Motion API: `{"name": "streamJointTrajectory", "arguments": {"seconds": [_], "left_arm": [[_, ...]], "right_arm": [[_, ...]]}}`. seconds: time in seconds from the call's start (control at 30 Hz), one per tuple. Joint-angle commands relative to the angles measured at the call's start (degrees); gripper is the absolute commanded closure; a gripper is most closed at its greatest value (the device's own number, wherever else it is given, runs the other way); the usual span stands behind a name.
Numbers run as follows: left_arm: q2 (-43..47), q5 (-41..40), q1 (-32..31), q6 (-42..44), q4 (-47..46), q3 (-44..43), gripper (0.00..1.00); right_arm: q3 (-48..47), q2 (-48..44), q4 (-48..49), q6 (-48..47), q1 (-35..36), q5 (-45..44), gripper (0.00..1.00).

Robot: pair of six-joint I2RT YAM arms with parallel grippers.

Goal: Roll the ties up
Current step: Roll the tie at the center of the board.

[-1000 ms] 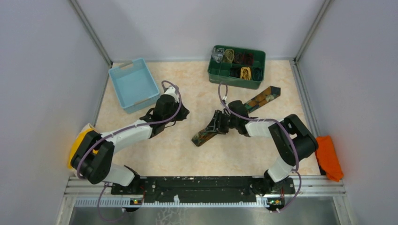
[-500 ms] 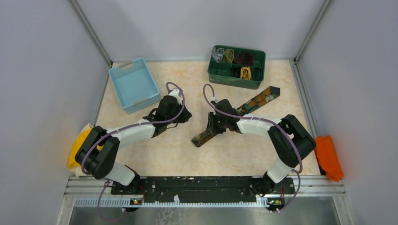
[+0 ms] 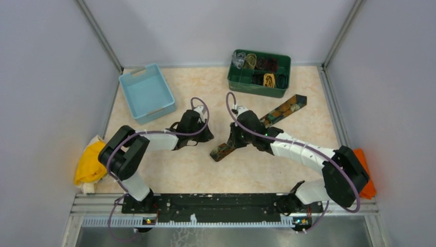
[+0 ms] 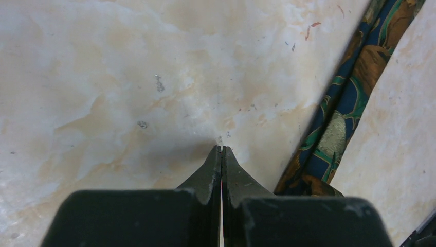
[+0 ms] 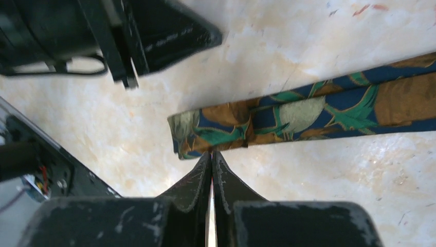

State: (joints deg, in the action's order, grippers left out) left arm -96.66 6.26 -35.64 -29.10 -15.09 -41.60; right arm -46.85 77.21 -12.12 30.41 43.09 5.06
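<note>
One tie [image 3: 267,119], dark brown with gold-orange and teal pattern, lies flat and diagonal on the table. Its narrow end [image 5: 187,134] points toward the near left. My right gripper [image 3: 235,138] sits over that end. In the right wrist view its jaws [image 5: 212,153] are closed, the tips above the tie's near edge a little way in from the end. My left gripper [image 3: 208,135] is shut and empty. Its tips [image 4: 221,148] rest on bare table just left of the tie [image 4: 342,110].
A green divided box [image 3: 259,82] at the back holds several coiled cords. A light blue bin [image 3: 147,92] stands at the back left. A yellow cloth [image 3: 90,162] lies at the left edge, an orange cloth [image 3: 362,167] at the right edge.
The right jaws closed at the tie's narrow end while the right arm rose a little. The left gripper slid right, closer to the tie.
</note>
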Motion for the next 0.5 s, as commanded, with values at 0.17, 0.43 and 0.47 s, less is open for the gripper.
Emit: {"name": "streamJointTrajectory", "arguments": {"seconds": [0.17, 0.43, 0.47], "left_arm": [[-2.37, 7.85, -0.37, -1.60, -3.78, 2.93, 1.00], [0.34, 9.55, -1.17, -3.71, -4.76, 8.16, 1.00], [0.82, 9.56, -1.25, -3.95, -4.64, 8.82, 1.00]], "right_arm": [[6.00, 2.14, 1.04, 1.15, 6.54, -0.97, 1.00], [6.30, 9.61, 8.00, 2.74, 8.50, 1.27, 1.00], [6.07, 10.43, 8.49, 2.99, 8.72, 1.24, 1.00]]}}
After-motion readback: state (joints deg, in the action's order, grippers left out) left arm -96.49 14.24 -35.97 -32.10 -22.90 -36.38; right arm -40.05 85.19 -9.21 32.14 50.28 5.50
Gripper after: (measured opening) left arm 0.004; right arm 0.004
